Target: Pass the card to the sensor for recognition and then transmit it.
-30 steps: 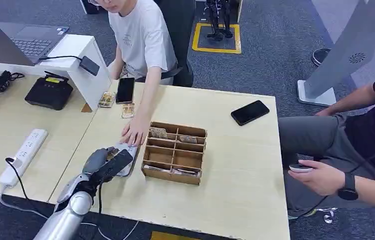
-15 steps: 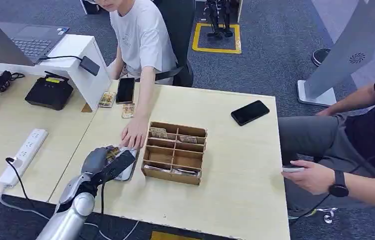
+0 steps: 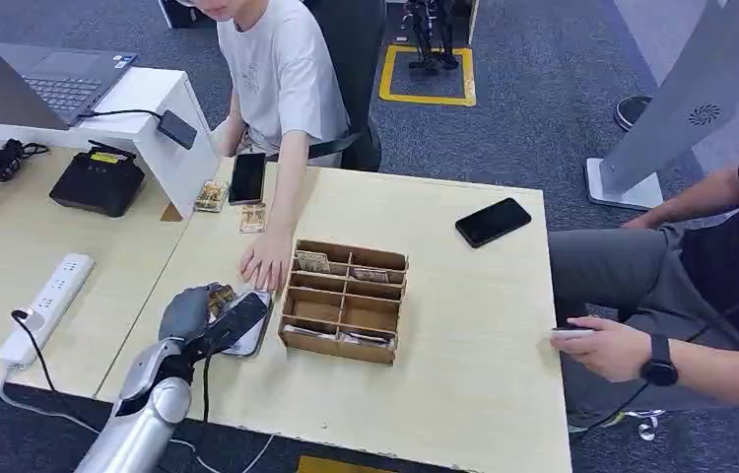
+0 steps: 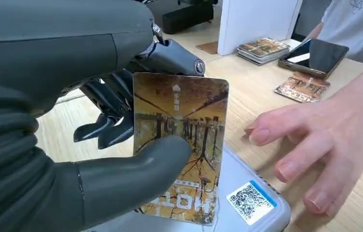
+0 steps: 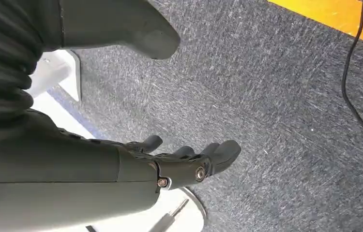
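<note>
left hand has the brown picture-printed card pinched between thumb and dark fingers, right over the flat grey sensor pad with the QR sticker; a person's bare hand rests just beside it; right hand hangs over grey carpet, fingers loosely apart, holding nothing

Light wood table, divided wooden box, black phone (face up)

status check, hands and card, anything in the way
Left hand holds card over the sensor. Right hand open, above floor. Person's hand rests right beside the sensor.
</note>
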Controlling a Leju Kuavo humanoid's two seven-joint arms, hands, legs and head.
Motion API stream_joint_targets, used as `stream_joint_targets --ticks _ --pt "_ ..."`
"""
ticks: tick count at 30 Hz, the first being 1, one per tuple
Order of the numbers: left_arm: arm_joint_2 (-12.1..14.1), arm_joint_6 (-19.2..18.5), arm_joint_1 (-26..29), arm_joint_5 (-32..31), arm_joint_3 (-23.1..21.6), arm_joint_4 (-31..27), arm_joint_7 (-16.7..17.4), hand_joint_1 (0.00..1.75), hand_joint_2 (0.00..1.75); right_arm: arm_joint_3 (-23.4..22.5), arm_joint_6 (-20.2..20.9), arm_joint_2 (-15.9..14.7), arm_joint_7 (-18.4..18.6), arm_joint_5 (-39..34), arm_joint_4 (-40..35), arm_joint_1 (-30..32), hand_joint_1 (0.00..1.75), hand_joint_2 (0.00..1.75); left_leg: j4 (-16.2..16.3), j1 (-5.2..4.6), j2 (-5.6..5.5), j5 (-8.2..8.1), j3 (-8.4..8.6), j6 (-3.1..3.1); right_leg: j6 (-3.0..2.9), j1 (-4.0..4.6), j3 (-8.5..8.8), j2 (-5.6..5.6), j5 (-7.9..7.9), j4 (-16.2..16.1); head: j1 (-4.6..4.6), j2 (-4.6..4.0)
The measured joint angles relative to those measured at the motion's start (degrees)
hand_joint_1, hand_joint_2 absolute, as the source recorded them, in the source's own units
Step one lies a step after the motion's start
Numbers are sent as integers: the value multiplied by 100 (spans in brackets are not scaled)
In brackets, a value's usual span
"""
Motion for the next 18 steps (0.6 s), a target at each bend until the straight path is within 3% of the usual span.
stream_joint_targets --ticks 18 --pt "-120 293 -120 -638 7 394 39 175 175 85 -85 17 -179 -2 0 -58 0 175 0 0 0 0 4 0 0 0 4 0 0 0 0 0"
